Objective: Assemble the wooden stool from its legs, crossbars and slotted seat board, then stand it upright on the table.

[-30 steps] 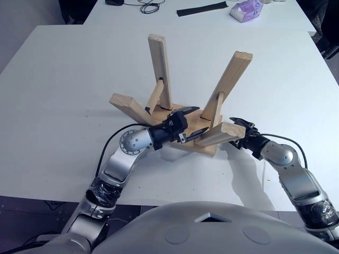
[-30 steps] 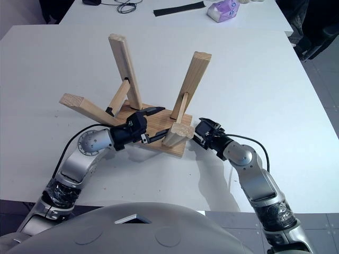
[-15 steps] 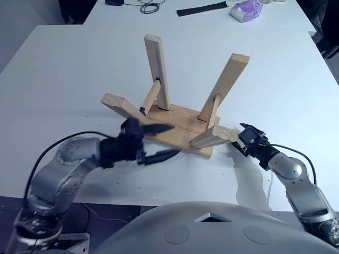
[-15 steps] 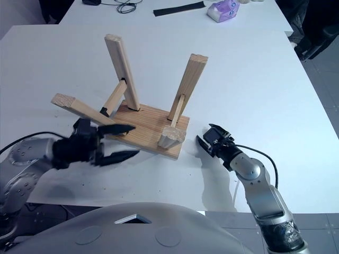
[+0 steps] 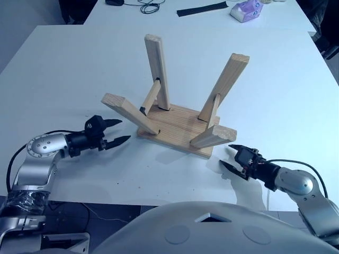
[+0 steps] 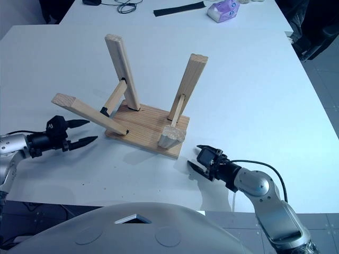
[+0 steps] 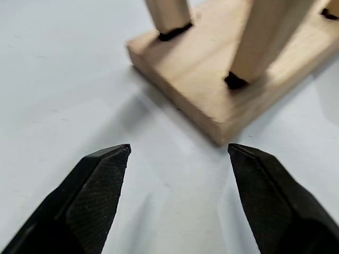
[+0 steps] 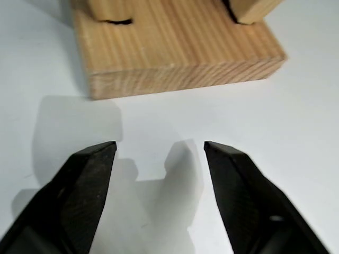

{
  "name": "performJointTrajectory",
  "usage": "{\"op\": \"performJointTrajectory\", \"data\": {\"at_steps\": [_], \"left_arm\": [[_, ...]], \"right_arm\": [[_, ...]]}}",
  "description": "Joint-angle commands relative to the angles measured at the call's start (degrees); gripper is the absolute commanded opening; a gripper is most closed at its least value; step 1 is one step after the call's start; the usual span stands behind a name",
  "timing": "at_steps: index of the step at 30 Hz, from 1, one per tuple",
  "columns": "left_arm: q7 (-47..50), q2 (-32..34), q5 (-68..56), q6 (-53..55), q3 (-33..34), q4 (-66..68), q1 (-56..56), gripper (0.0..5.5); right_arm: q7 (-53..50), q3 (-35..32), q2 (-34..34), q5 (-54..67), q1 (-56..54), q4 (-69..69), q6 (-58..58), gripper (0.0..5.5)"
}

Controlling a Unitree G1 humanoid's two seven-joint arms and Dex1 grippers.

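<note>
The wooden stool (image 5: pixel 177 129) rests upside down on the white table (image 5: pixel 69 69), seat board flat and its splayed legs (image 5: pixel 157 69) pointing up, with crossbars (image 5: pixel 151 98) between them. My left gripper (image 5: pixel 117 131) is open, just left of the stool and apart from it, holding nothing. In the left wrist view its fingers (image 7: pixel 92 198) frame the seat board's corner (image 7: pixel 212 79). My right gripper (image 5: pixel 230 156) is open near the table's front edge, a little in front of the seat board's right corner. The right wrist view shows the board's edge (image 8: pixel 180 71) beyond the fingertips (image 8: pixel 90 174).
A second white table (image 5: pixel 201 16) stands behind, carrying a purple tissue pack (image 5: pixel 246 9), a black strip (image 5: pixel 201 9) and cables (image 5: pixel 150 6). Bare tabletop stretches left, right and behind the stool.
Both grippers have let go of the stool and drawn back: the left out to the left, the right toward the front edge. The stool shifted slightly left and now rests alone.
</note>
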Motion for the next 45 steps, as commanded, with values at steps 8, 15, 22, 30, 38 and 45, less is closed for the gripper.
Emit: {"op": "performJointTrajectory", "data": {"at_steps": [8,15,22,30,38,45], "left_arm": [[-1.78,-2.8,7.76,-9.62,-5.9,9.62,-4.59,3.43],[-1.28,-3.58,10.55,-14.59,-7.44,16.62,-5.53,3.43],[-1.99,-5.57,11.4,-16.03,-11.29,16.81,-4.26,3.43],[-1.35,-6.08,11.28,-14.73,-14.24,11.4,0.22,3.43],[-0.27,-7.03,9.85,-11.12,-15.8,7.97,1.92,3.43],[-0.57,-6.63,8.37,-8.88,-15.98,5.23,2.9,3.43]], "right_arm": [[-0.58,3.3,1.0,-0.25,-1.19,-0.27,1.32,3.1],[-2.73,7.79,3.44,-1.05,-1.82,-0.7,2.79,3.1],[-7.37,8.07,6.08,-2.75,-3.09,1.8,3.21,3.1],[-9.52,8.24,7.22,-3.34,-4.23,3.4,3.3,3.1],[-10.66,10.02,9.04,-3.1,-5.56,5.18,2.85,3.1],[-11.22,9.46,9.78,-2.72,-5.78,5.77,2.38,3.1]]}}
